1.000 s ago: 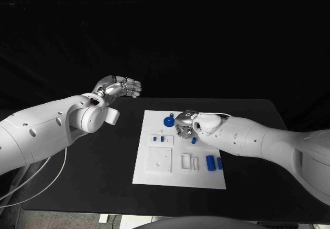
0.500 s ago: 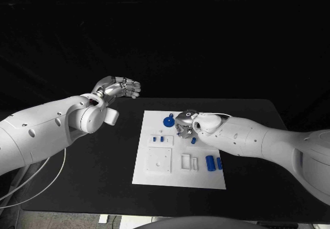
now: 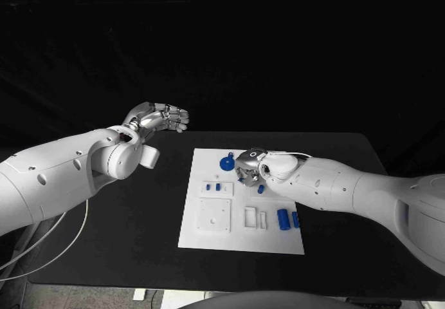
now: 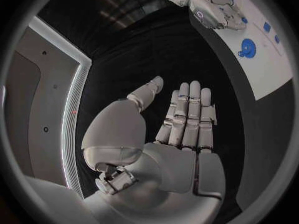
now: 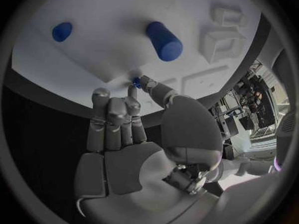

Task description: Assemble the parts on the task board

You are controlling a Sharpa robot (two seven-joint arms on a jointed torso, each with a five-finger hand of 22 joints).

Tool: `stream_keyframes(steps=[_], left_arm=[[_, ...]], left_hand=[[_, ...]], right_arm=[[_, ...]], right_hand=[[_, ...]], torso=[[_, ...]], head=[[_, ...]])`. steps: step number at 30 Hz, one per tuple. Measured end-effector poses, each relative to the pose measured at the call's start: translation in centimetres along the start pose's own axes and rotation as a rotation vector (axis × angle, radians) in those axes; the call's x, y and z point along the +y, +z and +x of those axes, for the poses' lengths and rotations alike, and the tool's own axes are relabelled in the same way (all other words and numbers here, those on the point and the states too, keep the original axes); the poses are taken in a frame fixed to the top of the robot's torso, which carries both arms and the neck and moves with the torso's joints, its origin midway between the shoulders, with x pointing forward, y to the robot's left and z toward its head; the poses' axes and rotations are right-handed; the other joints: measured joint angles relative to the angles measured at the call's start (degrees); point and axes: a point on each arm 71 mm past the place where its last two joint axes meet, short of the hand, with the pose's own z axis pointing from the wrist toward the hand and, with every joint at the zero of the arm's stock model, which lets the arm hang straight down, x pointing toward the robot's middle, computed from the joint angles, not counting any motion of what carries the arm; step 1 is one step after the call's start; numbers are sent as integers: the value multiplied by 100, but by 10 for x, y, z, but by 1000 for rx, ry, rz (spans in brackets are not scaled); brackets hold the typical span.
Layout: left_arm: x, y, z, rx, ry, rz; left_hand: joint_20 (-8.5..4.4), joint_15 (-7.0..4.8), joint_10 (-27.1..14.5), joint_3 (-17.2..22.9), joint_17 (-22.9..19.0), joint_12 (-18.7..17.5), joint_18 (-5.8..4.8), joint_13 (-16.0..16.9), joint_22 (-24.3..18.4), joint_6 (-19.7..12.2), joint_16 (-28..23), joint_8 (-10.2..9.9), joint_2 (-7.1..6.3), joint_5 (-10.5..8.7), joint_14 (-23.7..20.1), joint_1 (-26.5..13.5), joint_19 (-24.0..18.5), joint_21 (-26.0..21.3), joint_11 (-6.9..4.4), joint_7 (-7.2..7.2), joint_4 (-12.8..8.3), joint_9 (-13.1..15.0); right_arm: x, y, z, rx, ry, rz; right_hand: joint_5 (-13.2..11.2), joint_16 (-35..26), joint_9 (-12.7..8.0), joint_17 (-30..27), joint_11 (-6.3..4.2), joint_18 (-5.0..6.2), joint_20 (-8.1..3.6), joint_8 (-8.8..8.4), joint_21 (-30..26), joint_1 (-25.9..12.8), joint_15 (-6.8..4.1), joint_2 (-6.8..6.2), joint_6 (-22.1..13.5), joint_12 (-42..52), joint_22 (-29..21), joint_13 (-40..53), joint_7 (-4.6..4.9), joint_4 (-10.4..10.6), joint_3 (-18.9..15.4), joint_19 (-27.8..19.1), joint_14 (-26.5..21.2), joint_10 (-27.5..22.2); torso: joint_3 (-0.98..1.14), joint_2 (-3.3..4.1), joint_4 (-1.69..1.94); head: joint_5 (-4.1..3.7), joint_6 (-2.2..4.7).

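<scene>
The white task board (image 3: 213, 235) lies in the middle of the black table. My right hand (image 3: 249, 166) is low over the board's far part and pinches a small blue part (image 5: 135, 81) between thumb and a fingertip, right at the board's surface. A round blue knob (image 3: 227, 163) stands beside that hand, and a blue piece (image 3: 262, 189) lies just in front of it. Two small blue parts (image 3: 213, 187) sit in a slot, and two blue cylinders (image 3: 283, 219) lie near the board's right edge. My left hand (image 3: 157, 118) hangs raised off the table's far left with nothing in it, its fingers (image 4: 187, 114) stretched out.
White raised frames (image 3: 216, 215) and a slotted block (image 3: 253, 217) stand on the board's near half. In the right wrist view a blue cylinder (image 5: 164, 41) and a blue peg (image 5: 62, 31) stand on the board. Bare black table (image 3: 139, 212) lies on both sides.
</scene>
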Motion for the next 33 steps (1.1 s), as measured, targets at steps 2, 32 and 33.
stream_keyframes(steps=[2, 32, 33], left_arm=[[0, 0, 0, 0, 0, 0], [0, -2, 0, 5, 9, -4], [0, -2, 0, 5, 10, -4]], left_hand=[[0, 0, 0, 0, 3, 0, -1, 0, 0, 0, 0, 0, 0, 0, 0, 0, 0, 0, 0, 0, 0, 0], [-1, 0, 0, 0, 37, -1, -32, 0, 12, 0, 0, -5, -21, 0, 0, 21, 1, 0, 0, 0, 0, -5], [-12, 0, 10, 0, 41, -1, -34, 0, 12, 0, 0, -5, -21, 0, 0, 21, 11, 0, 10, 0, 0, -8]], right_arm=[[0, 0, 0, 0, 0, -1], [-3, 0, 1, 3, -59, 32], [-3, 0, 1, 3, -59, 32]], right_hand=[[0, 0, 0, 0, 0, 0, 0, 0, 0, 0, 0, 0, 0, 0, 0, 6, 0, -12, 12, 0, 0, 1], [0, -2, 12, 15, -42, 0, -14, 8, 0, -89, 17, 131, 101, 117, -2, 186, -30, 126, 162, 18, 24, 209], [0, -2, 13, 15, -30, 0, -18, 7, 0, -103, 10, 144, 102, 129, -1, 192, -29, 146, 166, 24, 32, 221]], torso=[[0, 1, -1], [-1, 7, -3], [-1, 7, -3]], head=[[-2, -1], [-17, -31], [-17, -31]])
